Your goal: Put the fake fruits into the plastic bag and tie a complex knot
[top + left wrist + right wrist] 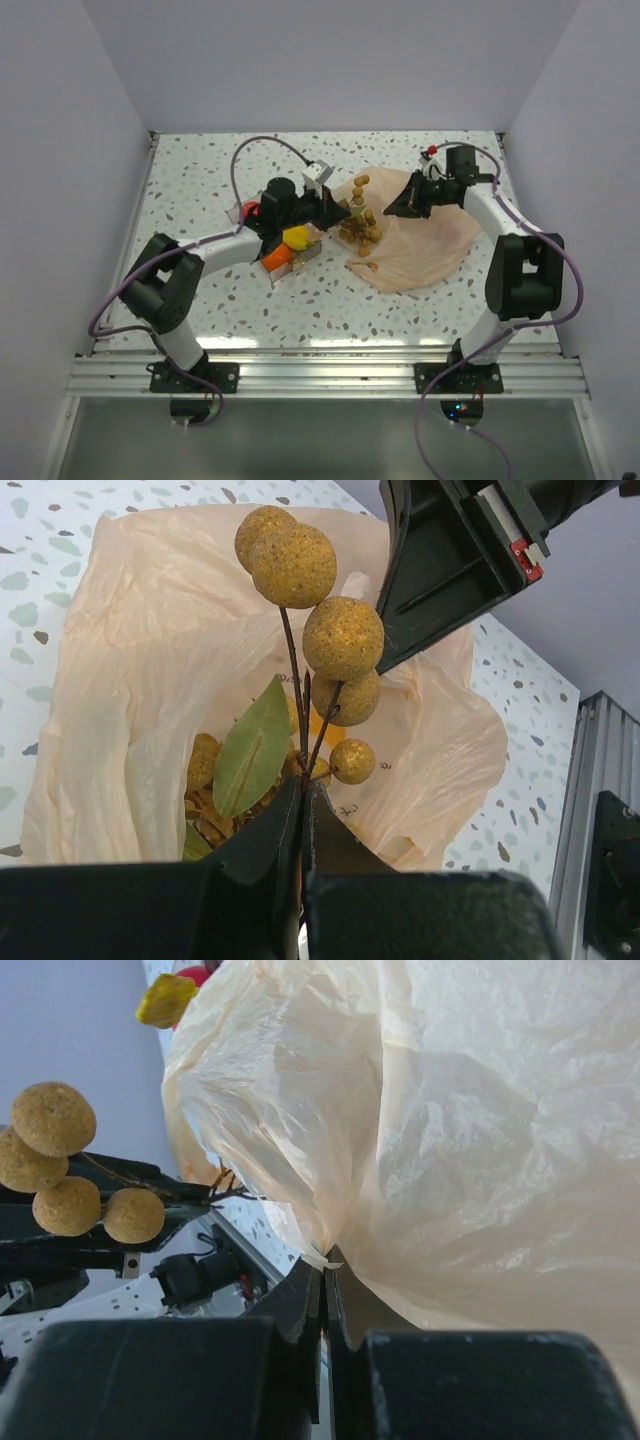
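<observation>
On the white speckled table point(300, 300), boxed in by plain white walls point(60, 150), the plastic bag point(430, 245) lies right of centre, its mouth toward your left arm. Your left gripper point(303, 790) is clamped on the stem of the grape cluster point(343, 638), whose long axis points away from the fingers over that mouth. Your right gripper point(325, 1260) is pinched tight on the bag's rim, its body just beside the top grapes. The banana point(296, 238) and orange piece point(277, 257) sit by the left wrist.

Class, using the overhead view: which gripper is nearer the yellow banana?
Left. The left gripper, shut on the grape cluster stem, sits close beside the banana. The right gripper, pinching the plastic bag edge, lies beyond the cluster, farther off.
</observation>
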Robot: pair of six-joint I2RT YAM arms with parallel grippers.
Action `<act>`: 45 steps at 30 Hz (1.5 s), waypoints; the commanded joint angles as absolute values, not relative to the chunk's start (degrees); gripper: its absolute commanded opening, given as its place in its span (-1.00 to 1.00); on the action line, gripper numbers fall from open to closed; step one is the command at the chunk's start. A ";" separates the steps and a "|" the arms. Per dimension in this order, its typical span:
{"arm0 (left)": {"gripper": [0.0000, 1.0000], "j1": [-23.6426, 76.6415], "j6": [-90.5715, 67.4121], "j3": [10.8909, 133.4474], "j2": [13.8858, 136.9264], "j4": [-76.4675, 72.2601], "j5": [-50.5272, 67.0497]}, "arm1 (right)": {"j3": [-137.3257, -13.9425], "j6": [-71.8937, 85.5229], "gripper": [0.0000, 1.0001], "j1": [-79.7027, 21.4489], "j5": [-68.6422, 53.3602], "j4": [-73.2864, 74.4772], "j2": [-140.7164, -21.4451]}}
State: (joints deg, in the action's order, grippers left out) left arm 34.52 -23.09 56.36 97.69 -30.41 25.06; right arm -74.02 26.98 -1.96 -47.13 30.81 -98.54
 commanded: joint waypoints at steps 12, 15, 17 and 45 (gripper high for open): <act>-1.00 37.00 9.04 57.74 96.85 -19.25 33.93 | -76.82 28.65 -1.00 -2.02 -47.55 32.26 -103.53; -1.00 37.88 13.44 59.84 98.61 -15.49 32.17 | -76.64 28.83 -1.00 -2.02 -47.90 32.08 -103.36; -1.00 37.88 14.41 60.73 100.28 -14.33 31.20 | -76.81 28.74 -1.00 -1.93 -48.25 32.17 -103.10; -1.00 40.25 -2.90 87.07 118.20 -7.50 19.78 | -80.07 18.02 -1.00 -1.76 -49.57 39.38 -98.17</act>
State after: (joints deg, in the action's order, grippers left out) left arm 38.98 0.03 82.02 114.21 -8.58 22.92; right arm -78.61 18.33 -1.50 -46.30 38.39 -99.70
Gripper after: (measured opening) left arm 0.030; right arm 0.011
